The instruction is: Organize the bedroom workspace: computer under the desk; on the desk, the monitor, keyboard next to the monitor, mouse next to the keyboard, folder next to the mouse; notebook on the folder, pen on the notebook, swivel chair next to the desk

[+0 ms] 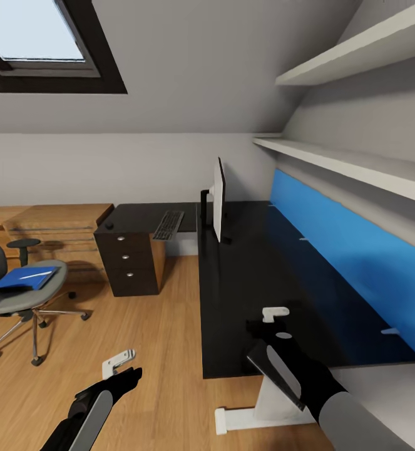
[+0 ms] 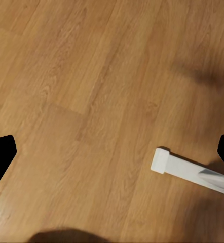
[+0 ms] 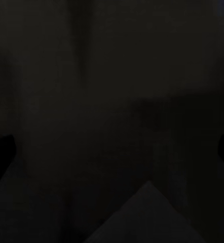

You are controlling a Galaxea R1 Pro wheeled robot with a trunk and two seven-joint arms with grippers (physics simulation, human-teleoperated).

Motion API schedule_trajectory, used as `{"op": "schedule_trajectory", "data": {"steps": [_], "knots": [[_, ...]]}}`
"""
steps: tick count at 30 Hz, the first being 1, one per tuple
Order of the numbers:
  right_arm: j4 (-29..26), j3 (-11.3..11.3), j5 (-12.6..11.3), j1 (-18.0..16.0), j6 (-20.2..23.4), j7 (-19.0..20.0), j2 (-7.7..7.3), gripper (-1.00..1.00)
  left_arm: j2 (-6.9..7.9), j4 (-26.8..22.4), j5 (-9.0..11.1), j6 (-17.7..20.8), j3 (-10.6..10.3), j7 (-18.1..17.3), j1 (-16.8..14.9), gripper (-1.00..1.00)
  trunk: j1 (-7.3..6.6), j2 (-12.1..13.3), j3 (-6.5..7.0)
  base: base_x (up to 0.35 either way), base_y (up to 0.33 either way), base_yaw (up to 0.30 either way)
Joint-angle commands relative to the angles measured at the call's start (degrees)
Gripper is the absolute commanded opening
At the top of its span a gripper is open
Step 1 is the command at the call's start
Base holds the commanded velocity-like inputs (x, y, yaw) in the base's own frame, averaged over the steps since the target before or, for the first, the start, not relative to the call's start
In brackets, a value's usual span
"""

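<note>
1. Well left of our left pincer (image 1: 121,366), the chair (image 1: 19,294) stands away from the desk (image 1: 251,294); the folder (image 1: 27,277) lies on its seat with a pale pen (image 1: 37,274) on top. We cannot make out the notebook. All of these are left to move.
2. Our left pincer hangs over bare floor (image 2: 91,101), fingers wide apart, gripping nothing.
3. Beyond both pincers, the keyboard (image 1: 168,225) lies on the desk's far wing, near the monitor (image 1: 218,199), which stands on the desk: that part looks done. A small dark object (image 1: 109,224) lies on the drawer unit; we cannot tell if it is the mouse.
4. Our right pincer (image 1: 275,313) hovers over the desk's near end, spread open and empty.
</note>
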Motion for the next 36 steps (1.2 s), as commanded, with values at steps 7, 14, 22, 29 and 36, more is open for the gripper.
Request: {"op": "schedule_trajectory", "data": {"steps": [7,14,22,29,36], "knots": [[-2.17,0.36,-0.53,0.06,0.49,-0.60,-0.21,1.00,0.06,-0.03,0.60,0.05,-0.17,0.61,-0.05,1.00,-1.54,2.77,1.19,0.000,0.000,0.000],[-8.49,0.35,-0.82,1.39,2.45,-0.71,-1.63,1.00,0.08,0.00,0.60,0.05,-0.17,0.44,-0.02,1.00,-1.98,3.57,1.55,0.000,0.000,0.000],[-15.56,0.21,-1.87,3.97,5.25,-0.85,-2.63,1.00,0.14,0.01,0.60,0.05,-0.17,0.12,-0.02,1.00,-1.98,3.57,1.55,0.000,0.000,0.000],[-17.15,0.11,-3.54,4.44,6.11,-0.90,-2.71,1.00,0.14,0.00,0.60,-0.02,-0.17,0.09,-0.02,1.00,-1.98,3.57,1.55,-0.005,0.000,0.000],[-17.50,0.09,-4.09,4.50,6.20,-0.91,-2.73,1.00,0.08,0.01,0.60,-0.04,-0.17,0.08,-0.02,1.00,-1.98,3.57,1.55,-0.208,0.000,0.000]]}}
